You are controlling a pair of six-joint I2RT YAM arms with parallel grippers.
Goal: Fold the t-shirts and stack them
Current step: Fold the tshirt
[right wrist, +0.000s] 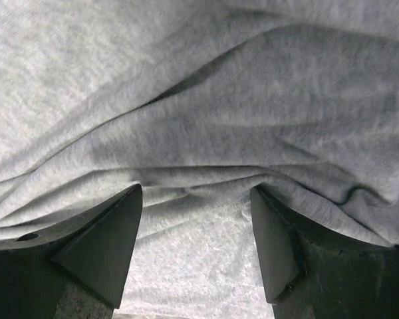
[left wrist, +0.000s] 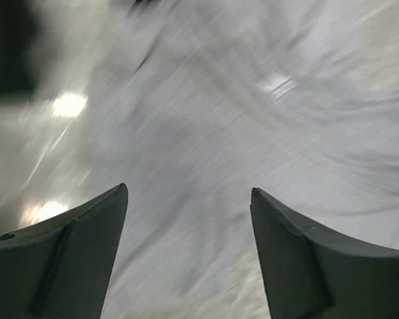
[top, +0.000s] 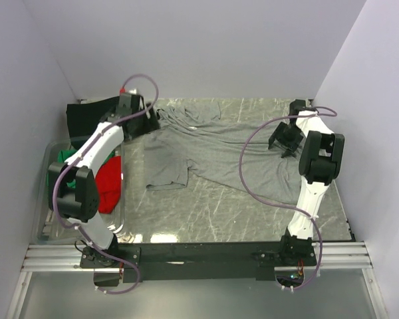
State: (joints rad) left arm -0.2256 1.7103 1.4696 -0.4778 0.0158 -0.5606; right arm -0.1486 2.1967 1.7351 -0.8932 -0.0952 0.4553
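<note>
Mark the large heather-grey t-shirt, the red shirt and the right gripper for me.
Large heather-grey t-shirt (top: 219, 143), top external view, middle of the spread body.
Red shirt (top: 109, 183), top external view, visible bundle in the left bin.
Right gripper (top: 287, 143), top external view, between fingertips.

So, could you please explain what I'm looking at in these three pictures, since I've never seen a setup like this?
These are two white robot arms bolted at the near edge of a table. The overhead picture comes from a fixed camera above and behind them. The other two come from cameras on each wrist, looking out past that arm's own dark jaws.

A large grey t-shirt lies rumpled across the table. At the left, a clear bin holds a red shirt and something green, with a black shirt behind.

The left gripper and right gripper both stand open over the grey cloth; neither holds anything. The left wrist picture is blurred.
</note>
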